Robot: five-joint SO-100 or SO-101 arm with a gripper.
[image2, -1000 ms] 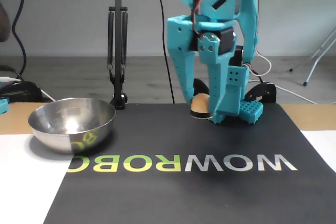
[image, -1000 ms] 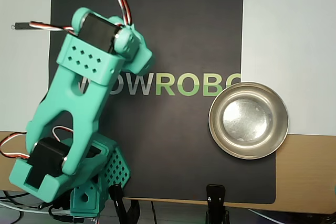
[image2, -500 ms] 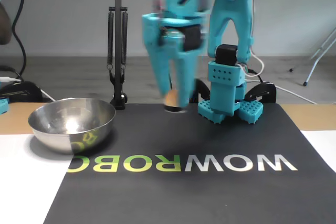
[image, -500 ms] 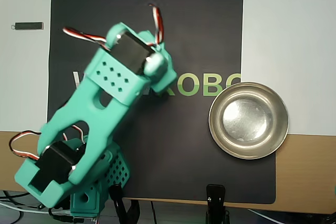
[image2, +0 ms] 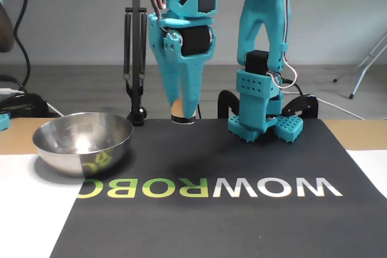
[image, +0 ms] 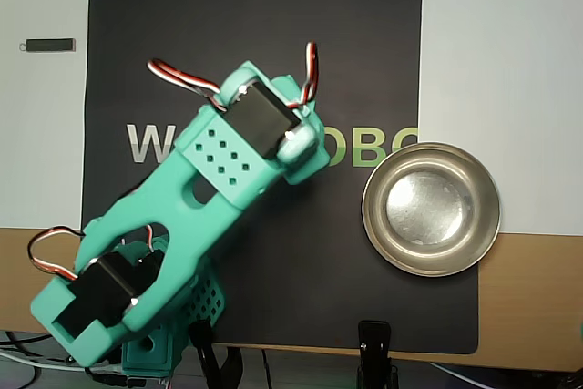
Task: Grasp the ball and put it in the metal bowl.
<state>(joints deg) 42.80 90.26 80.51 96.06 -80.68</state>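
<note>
In the fixed view my teal gripper (image2: pixel 182 118) points straight down over the back of the black mat, shut on the small peach ball (image2: pixel 177 109), which shows between the fingertips just above the mat. The metal bowl (image2: pixel 91 152) stands to the left of it, about a bowl's width away, with nothing in it. From overhead the bowl (image: pixel 373 225) lies at the mat's right edge. There the arm's wrist (image: pixel 273 138) reaches to the middle of the mat, left of the bowl, and hides both the fingers and the ball.
The black mat (image: pixel 273 34) with WOWROBO lettering covers the table's middle, with white sheets on either side. The arm's base (image2: pixel 260 119) stands at the mat's rear. A black clamp stand (image2: pixel 134 58) rises behind the bowl. A small dark bar (image: pixel 50 44) lies at the overhead view's left edge.
The arm has swung toward the bowl with the ball held: rightward in the overhead view, leftward in the fixed view. The bowl has not moved.
</note>
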